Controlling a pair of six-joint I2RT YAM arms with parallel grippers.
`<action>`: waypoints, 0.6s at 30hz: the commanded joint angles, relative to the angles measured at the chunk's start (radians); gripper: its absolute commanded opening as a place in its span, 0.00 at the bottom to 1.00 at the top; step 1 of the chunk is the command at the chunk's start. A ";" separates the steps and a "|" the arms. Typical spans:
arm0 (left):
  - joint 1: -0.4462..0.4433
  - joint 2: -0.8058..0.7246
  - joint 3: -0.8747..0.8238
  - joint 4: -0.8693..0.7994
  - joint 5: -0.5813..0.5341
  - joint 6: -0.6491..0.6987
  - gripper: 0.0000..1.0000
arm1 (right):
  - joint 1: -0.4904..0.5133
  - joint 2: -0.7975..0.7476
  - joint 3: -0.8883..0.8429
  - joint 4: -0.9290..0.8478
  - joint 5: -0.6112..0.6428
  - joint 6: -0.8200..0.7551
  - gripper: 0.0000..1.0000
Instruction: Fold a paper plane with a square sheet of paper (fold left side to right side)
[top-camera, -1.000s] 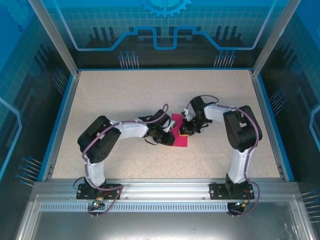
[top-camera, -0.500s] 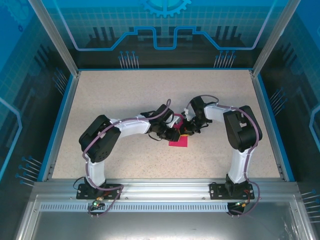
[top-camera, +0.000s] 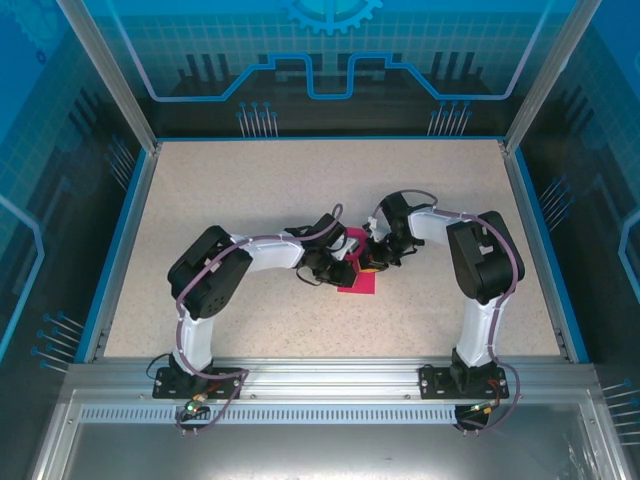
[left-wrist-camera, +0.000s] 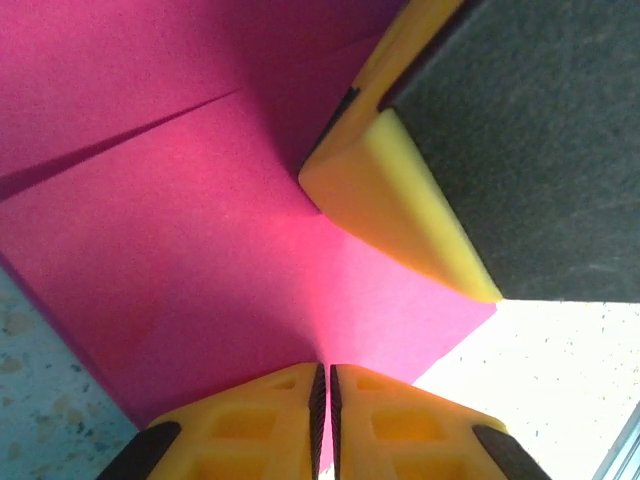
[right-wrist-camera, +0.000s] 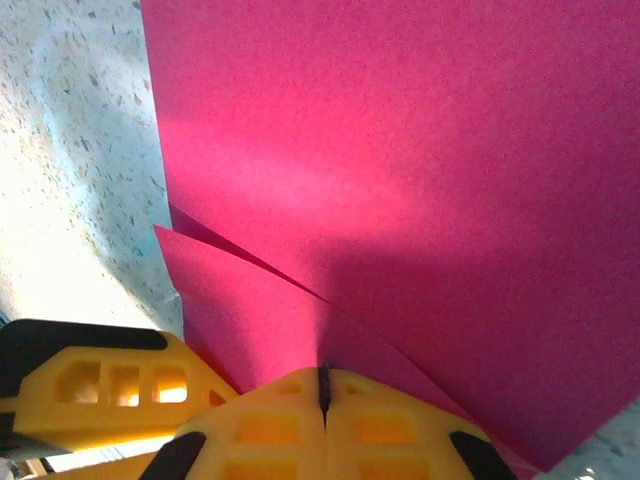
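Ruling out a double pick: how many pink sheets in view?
1. The pink sheet lies at the centre of the table, left tool and right tool both shut on it. Layers in the wrist views look like its own folds; a second sheet underneath could be hidden.

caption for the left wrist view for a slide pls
left gripper jaws closed on the square sheet of paper, right gripper tip resting on it

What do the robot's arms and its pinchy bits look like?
Both the left arm and right arm are white tubes with chunky black joints and purple cables looping along them. The left tool and right tool are yellow plastic with cut-out pockets and black corners.
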 joint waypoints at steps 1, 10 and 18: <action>0.008 -0.026 -0.070 -0.019 -0.011 -0.008 0.14 | 0.001 0.013 -0.019 -0.048 0.093 0.002 0.00; 0.039 -0.138 -0.290 0.060 0.006 -0.064 0.14 | -0.004 0.018 -0.019 -0.039 0.077 -0.001 0.00; 0.095 -0.252 -0.377 0.106 0.046 -0.078 0.19 | -0.018 -0.076 -0.070 0.111 -0.057 0.040 0.05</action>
